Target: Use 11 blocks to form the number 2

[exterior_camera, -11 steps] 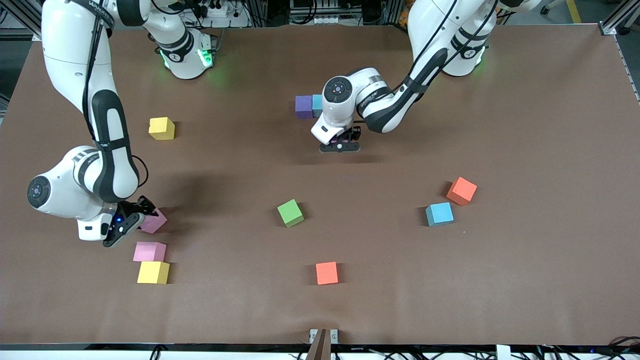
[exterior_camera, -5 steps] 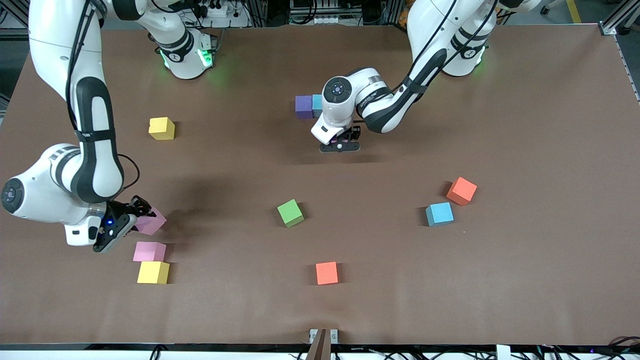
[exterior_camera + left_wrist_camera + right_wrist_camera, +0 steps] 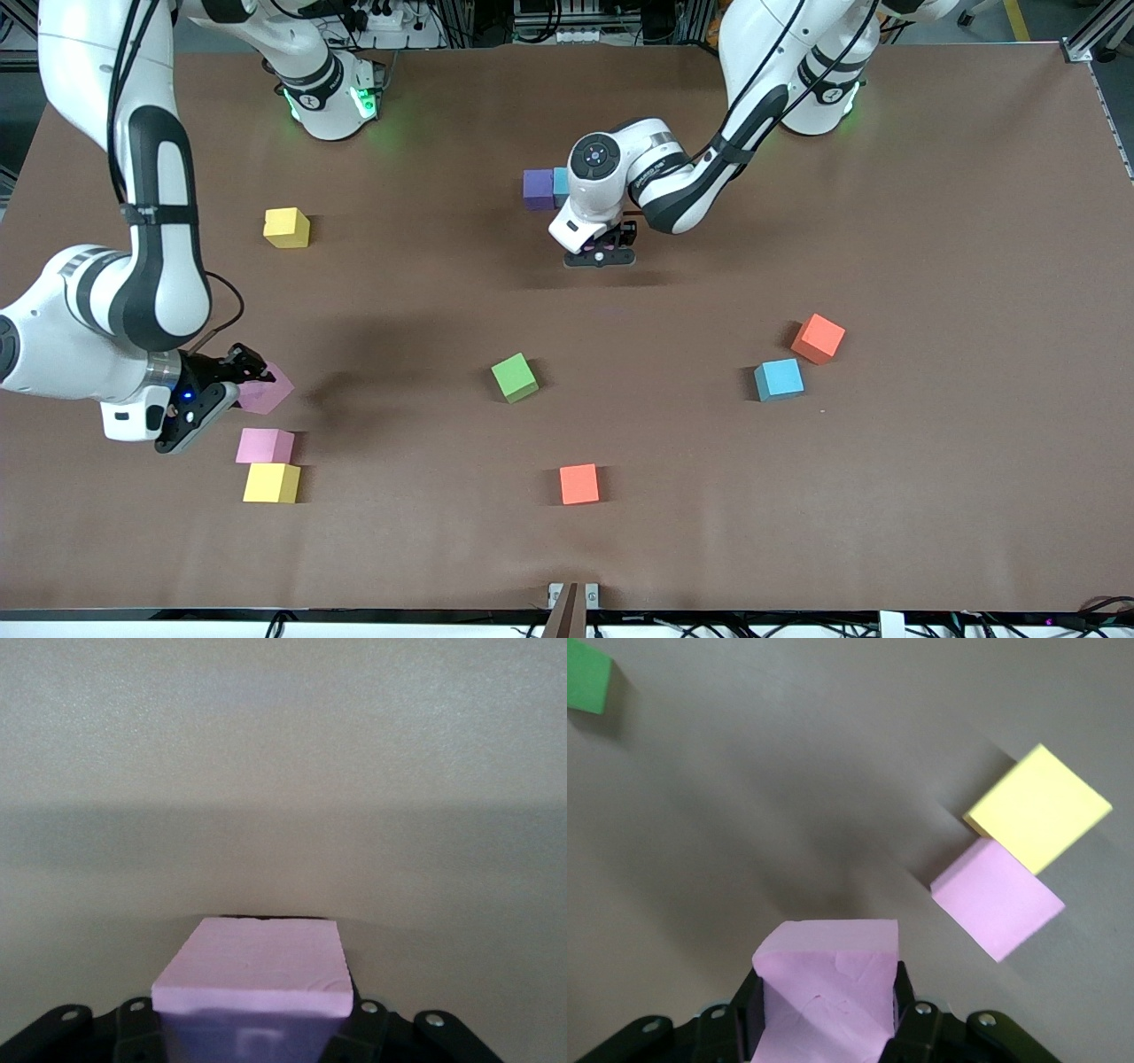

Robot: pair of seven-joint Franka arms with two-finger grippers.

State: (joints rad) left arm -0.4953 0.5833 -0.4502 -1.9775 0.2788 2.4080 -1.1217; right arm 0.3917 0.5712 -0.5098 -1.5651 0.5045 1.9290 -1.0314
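Note:
My left gripper (image 3: 601, 255) is shut on a pink block (image 3: 252, 964), low over the table beside a purple block (image 3: 536, 189) and a light blue block (image 3: 562, 185) that touch each other. My right gripper (image 3: 241, 377) is shut on another pink block (image 3: 265, 391), held tilted well above the table. A third pink block (image 3: 264, 446) lies under it, nearer the front camera. Loose on the table lie a green block (image 3: 515, 377), a red block (image 3: 579, 484), an orange block (image 3: 818, 338) and a second light blue block (image 3: 779, 379).
One yellow cube (image 3: 272, 483) touches the lying pink block (image 3: 998, 899) on its side nearer the front camera. Another yellow cube (image 3: 286, 227) sits alone toward the right arm's base. The brown table (image 3: 930, 496) is bare toward the left arm's end.
The right arm has swung toward its own end of the table, and its gripper has drawn the pink block slightly that way. The left gripper has barely moved.

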